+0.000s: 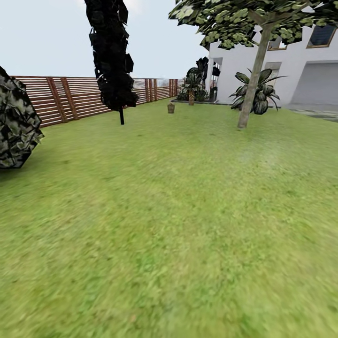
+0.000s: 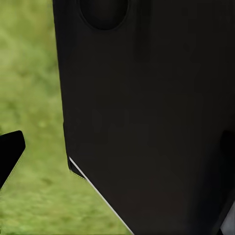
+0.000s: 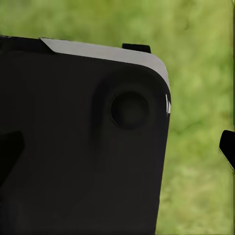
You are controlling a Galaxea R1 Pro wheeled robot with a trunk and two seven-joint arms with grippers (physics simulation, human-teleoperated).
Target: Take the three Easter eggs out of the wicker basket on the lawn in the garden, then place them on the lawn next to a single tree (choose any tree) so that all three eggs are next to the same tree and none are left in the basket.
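Basket bearing: I am seeing the wicker basket point(image 1: 171, 108) far ahead on the lawn point(image 1: 178, 225), slightly left of the tree point(image 1: 251, 91).
Contents: too small to tell eggs.
End effectors: I cannot tell either one's state; dark robot bodywork point(image 2: 147, 117) is blocking both wrist views.
Nearer arm: undecidable yet.

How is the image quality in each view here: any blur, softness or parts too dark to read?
Head view: the lawn is smeared near the camera, while the fence and the pale tree are sharper; the distant wicker basket is tiny. Left wrist view: a featureless black robot body over blurred grass. Right wrist view: likewise, dark body, soft grass.
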